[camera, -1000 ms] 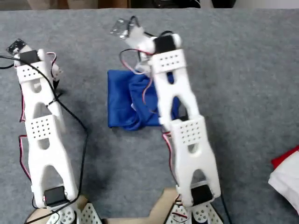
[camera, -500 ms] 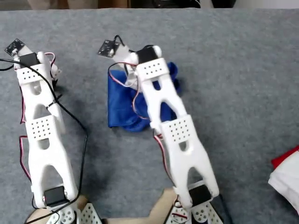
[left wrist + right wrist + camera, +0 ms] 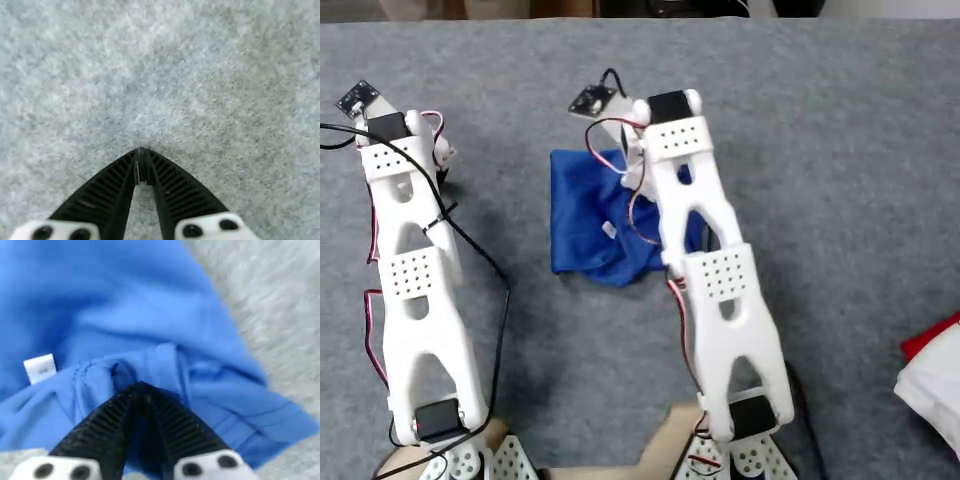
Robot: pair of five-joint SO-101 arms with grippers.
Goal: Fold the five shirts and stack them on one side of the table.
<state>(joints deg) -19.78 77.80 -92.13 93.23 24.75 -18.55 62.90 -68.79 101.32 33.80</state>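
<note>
A blue shirt [image 3: 585, 225] lies crumpled in the middle of the grey table, its white tag [image 3: 608, 231] showing. My right arm stretches over the shirt's right part, and the right gripper [image 3: 142, 388] is shut with its tips pinching a puckered fold near the collar [image 3: 165, 360]. The white tag [image 3: 41, 368] lies off to one side of the tips. The left arm stands at the table's left, and its gripper [image 3: 141, 151] is shut and empty just above bare grey felt [image 3: 160, 75], well apart from the shirt.
A white garment [image 3: 932, 385] with a red one [image 3: 928, 338] behind it lies at the right edge of the table. Bare grey felt [image 3: 820, 130] spreads to the back and right of the shirt. Black and red cables [image 3: 480, 250] trail beside the left arm.
The right arm swung left across the shirt half a second ago and has swung back right, its wrist now over the shirt's far edge. The left arm has barely moved.
</note>
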